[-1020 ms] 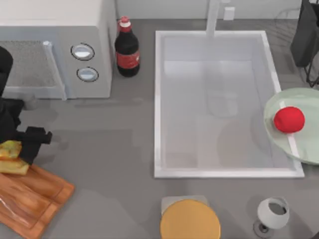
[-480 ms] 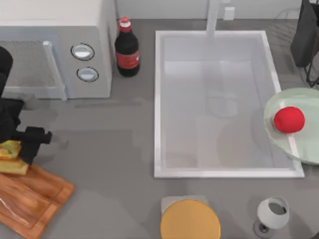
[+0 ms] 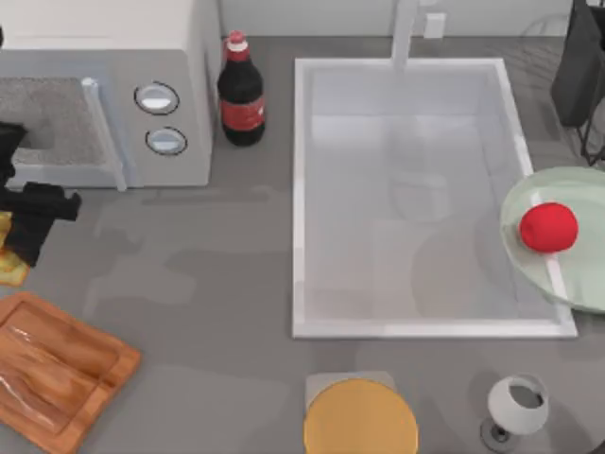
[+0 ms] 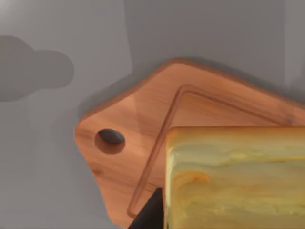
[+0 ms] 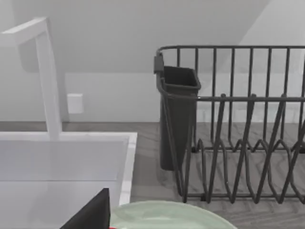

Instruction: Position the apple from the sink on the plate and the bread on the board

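Observation:
My left gripper (image 3: 19,248) hovers at the table's left edge, shut on the bread (image 3: 8,270), a yellow chunk with a golden crust. In the left wrist view the bread (image 4: 233,176) looms large, one dark fingertip (image 4: 151,213) beside it and the brown wooden board (image 4: 138,124) lying beneath. From above, the board (image 3: 55,371) rests at the front left corner, just in front of the bread. The red apple (image 3: 548,227) sits on the pale green plate (image 3: 567,189), right of the white-rimmed sink (image 3: 298,189). A dark part of my right gripper (image 5: 90,213) shows above the plate's rim (image 5: 167,214).
A microwave (image 3: 104,95) and a cola bottle (image 3: 241,90) stand at the back left. An orange-yellow round disc (image 3: 359,416) and a white cup (image 3: 515,405) sit near the front edge. A dark dish rack (image 5: 238,129) stands behind the plate, and a faucet (image 3: 406,33) behind the sink.
My left gripper has carried the bread toward the back and left, off the board's corner. The apple and plate have not moved.

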